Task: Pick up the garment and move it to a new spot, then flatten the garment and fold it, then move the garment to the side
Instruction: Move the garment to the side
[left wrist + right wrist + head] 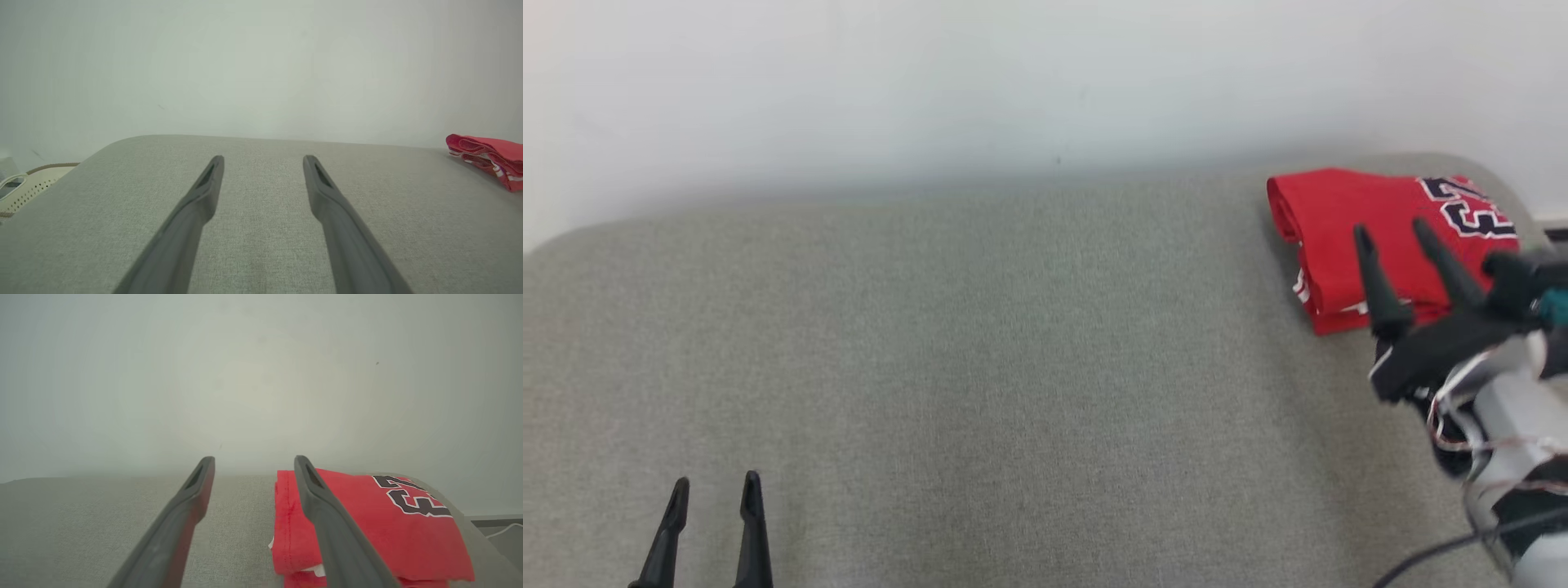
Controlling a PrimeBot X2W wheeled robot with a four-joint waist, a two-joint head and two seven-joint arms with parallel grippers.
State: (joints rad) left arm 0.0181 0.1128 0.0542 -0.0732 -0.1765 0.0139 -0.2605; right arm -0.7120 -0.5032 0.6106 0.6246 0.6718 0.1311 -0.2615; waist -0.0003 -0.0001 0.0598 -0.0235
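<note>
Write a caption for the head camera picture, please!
Folded red garment lies at the grey surface's far right corner; open right hand hovers by it, left hand open.

Red garment with black white-edged lettering, grey woven surface, dark claws

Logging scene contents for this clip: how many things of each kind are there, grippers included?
Folded red fabric garment with black-and-white lettering: 1
Dark two-fingered grippers: 2, the left gripper and the right gripper, both open
Grey fabric-covered surface: 1
Cream perforated object beyond the surface's edge: 1
Total: 5
</note>
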